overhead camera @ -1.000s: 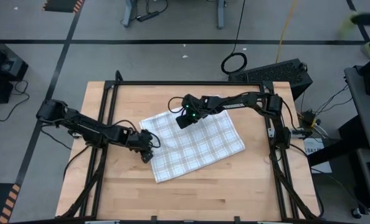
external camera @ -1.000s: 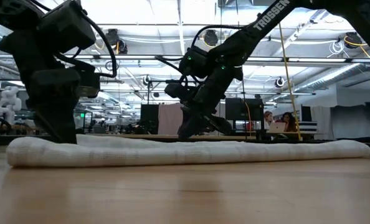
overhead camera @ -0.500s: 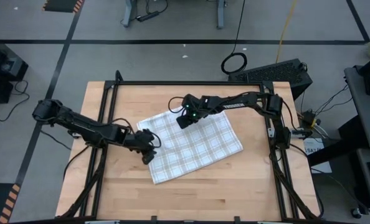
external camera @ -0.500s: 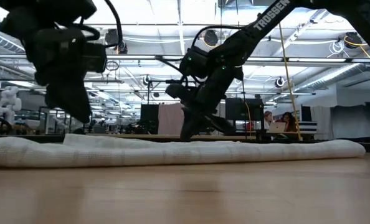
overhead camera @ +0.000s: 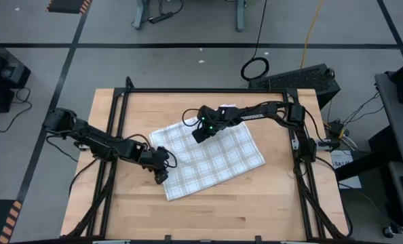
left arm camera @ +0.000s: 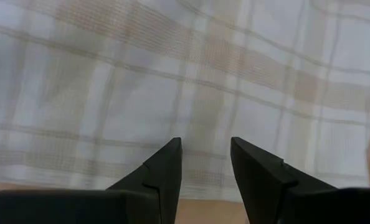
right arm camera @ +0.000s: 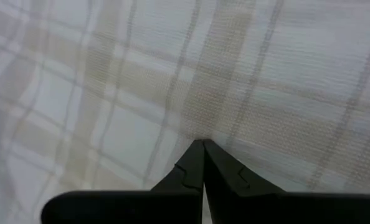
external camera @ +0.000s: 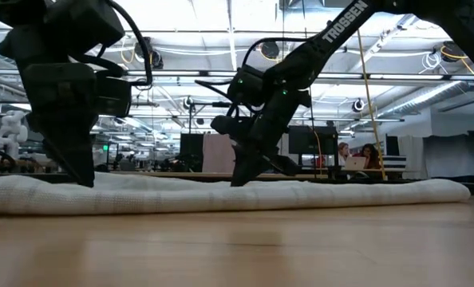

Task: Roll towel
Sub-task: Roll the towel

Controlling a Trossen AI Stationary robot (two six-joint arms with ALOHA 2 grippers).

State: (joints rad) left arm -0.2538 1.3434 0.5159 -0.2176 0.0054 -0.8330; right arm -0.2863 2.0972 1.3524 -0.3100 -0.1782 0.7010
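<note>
Checked towel [overhead camera: 212, 157] flat on wooden surface [overhead camera: 276, 203]. Left end effector [overhead camera: 162, 175] open at its edge; right end effector [overhead camera: 199, 133] closed, seemingly pressing on cloth.

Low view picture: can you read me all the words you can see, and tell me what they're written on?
"TROSSEN" - white letters on the right arm, running up its dark link in the low view.
The towel shows only its check pattern; no words can be read on it.
Screens and signs in the room behind the table are too small and blurred to read.
The high view shows the same word on the right arm; the wrist views show no readable text.
</note>
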